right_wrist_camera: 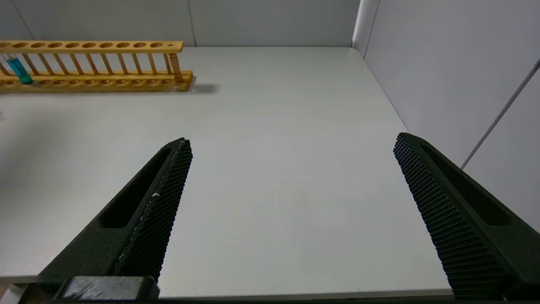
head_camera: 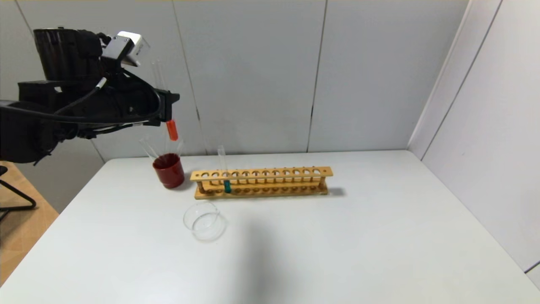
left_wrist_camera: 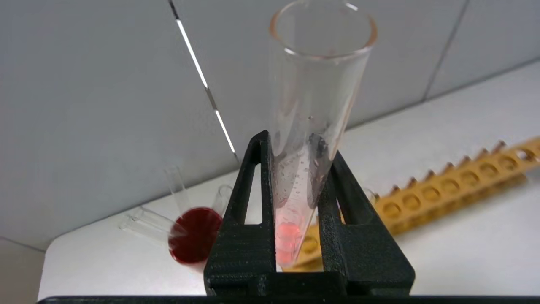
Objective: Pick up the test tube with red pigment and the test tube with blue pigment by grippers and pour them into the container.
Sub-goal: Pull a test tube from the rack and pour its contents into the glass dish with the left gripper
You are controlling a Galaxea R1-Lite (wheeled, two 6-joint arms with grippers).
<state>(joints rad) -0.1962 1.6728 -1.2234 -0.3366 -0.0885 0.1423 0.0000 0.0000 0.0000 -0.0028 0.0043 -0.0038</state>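
My left gripper (head_camera: pixel 168 105) is shut on the test tube with red pigment (head_camera: pixel 171 129) and holds it upright high above the dark red cup, at the table's far left. In the left wrist view the tube (left_wrist_camera: pixel 312 109) stands between my black fingers (left_wrist_camera: pixel 253 202), its orange-red liquid at the bottom. The test tube with blue pigment (head_camera: pixel 227 185) stands in the wooden rack (head_camera: pixel 261 181); it also shows in the right wrist view (right_wrist_camera: pixel 19 69). The clear glass container (head_camera: pixel 204 221) sits on the table in front of the rack's left end. My right gripper (right_wrist_camera: pixel 291 145) is open and empty, well above the table's near right.
A dark red cup (head_camera: pixel 169 170) holding several plain clear tubes stands left of the rack, below the held tube. The white table (head_camera: pixel 358 245) ends at grey wall panels behind and on the right.
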